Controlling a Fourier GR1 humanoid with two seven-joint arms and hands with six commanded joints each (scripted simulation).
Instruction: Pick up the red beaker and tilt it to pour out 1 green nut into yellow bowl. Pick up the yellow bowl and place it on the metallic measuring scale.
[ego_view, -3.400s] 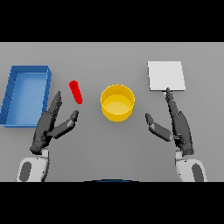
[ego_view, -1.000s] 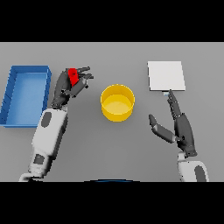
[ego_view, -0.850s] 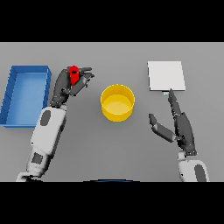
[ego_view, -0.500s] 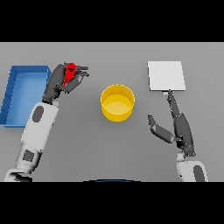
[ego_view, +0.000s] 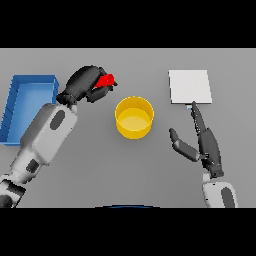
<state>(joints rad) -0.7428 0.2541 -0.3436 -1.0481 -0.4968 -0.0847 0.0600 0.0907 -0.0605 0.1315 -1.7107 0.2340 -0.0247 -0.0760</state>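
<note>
My left hand (ego_view: 84, 82) is shut on the red beaker (ego_view: 105, 80), holding it in the air left of and behind the yellow bowl (ego_view: 134, 117). The beaker lies tilted, its free end pointing right toward the bowl; most of it is hidden by the fingers. No green nut shows in the bowl or the beaker. The white square measuring scale (ego_view: 189, 86) lies flat at the back right. My right hand (ego_view: 202, 141) hovers open just in front of the scale and right of the bowl, fingers straight and pointing toward the scale.
A blue tray (ego_view: 27, 106) stands at the far left, partly behind my left forearm.
The left hand closed on the red beaker, lifted it off the table and carried it up and right toward the bowl, tilting it. The right hand stayed put.
</note>
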